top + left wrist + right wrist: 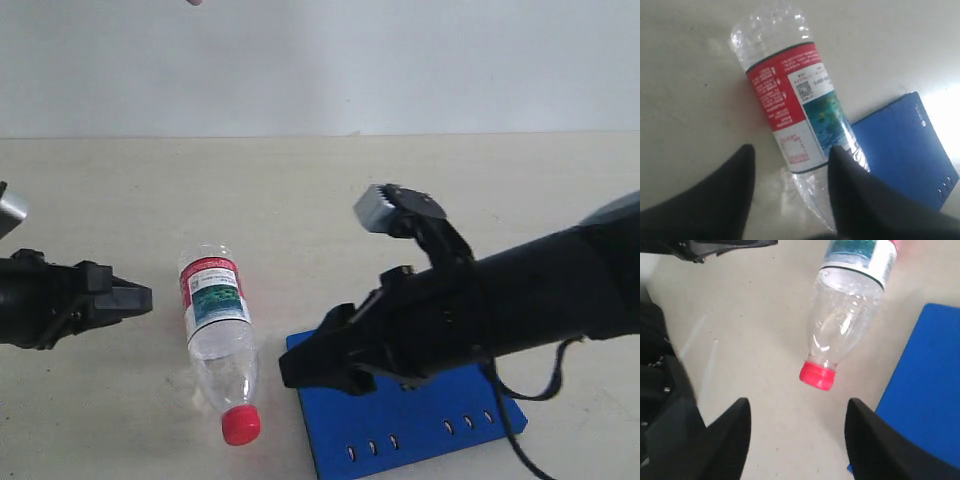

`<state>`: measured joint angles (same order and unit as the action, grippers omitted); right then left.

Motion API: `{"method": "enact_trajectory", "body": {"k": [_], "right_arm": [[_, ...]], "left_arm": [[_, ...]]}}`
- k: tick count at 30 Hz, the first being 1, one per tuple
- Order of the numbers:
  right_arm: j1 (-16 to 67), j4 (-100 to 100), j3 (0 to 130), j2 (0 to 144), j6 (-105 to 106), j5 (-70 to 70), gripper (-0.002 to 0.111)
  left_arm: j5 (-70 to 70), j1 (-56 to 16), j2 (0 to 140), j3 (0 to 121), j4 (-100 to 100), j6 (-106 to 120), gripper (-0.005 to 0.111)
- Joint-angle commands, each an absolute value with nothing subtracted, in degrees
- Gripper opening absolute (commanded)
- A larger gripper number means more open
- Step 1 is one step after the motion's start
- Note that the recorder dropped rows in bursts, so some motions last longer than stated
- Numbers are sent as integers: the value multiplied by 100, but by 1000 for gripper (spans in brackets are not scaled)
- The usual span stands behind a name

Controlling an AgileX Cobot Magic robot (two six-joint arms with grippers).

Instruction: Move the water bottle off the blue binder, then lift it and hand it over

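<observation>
Print on the label of the water bottle (790,100) shows best in the left wrist view: red and white panels with a green picture between, and beyond them a small white logo (921,116) at a corner of the blue binder (900,150). The right wrist view gives instead the clear neck and the red cap (816,376), with a strip of bare table (765,340) between the cap and the binder's edge. The exterior view takes in both arms at once, and the row of slots (394,441) along the binder's near edge.

The bottle lies on its side on the table, off the binder and just beside its left edge, not touching it, cap toward the camera. Open table runs behind the bottle and between it and the left gripper (135,298). The binder's far part is hidden under the right arm (540,290).

The left gripper lies low and level, pointing at the bottle's label end from the left, near it but apart. Its fingers (735,190) stand spread, with nothing between them. The right arm reaches across the binder from the right, and the right gripper (300,372) points down-left toward the cap end. Its claw is spread wide too and empty.
</observation>
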<state>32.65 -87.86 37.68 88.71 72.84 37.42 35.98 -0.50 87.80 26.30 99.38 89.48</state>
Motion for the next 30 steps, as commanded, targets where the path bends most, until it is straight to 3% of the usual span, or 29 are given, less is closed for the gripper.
{"method": "enact_trajectory", "body": {"k": [1, 6, 15, 23, 30], "right_arm": [[3726, -8857, 4277, 9263, 7403, 3149, 51], [3727, -8795, 4396, 9567, 7142, 2823, 51], [3727, -8818, 4418, 10135, 7252, 3048, 51], [3727, -8990, 4416, 10345, 7339, 3272, 51], [3804, -9185, 4584, 10358, 7574, 3352, 51]], "left_arm": [[3408, -54, 7993, 2648, 9762, 9306, 26], [2503, -54, 6370, 2648, 9406, 9304, 7], [457, -54, 3687, 2443, 8997, 9304, 7], [-555, -54, 3100, 1027, 9219, 8609, 7], [-1571, -54, 3100, 641, 9509, 8073, 7]]}}
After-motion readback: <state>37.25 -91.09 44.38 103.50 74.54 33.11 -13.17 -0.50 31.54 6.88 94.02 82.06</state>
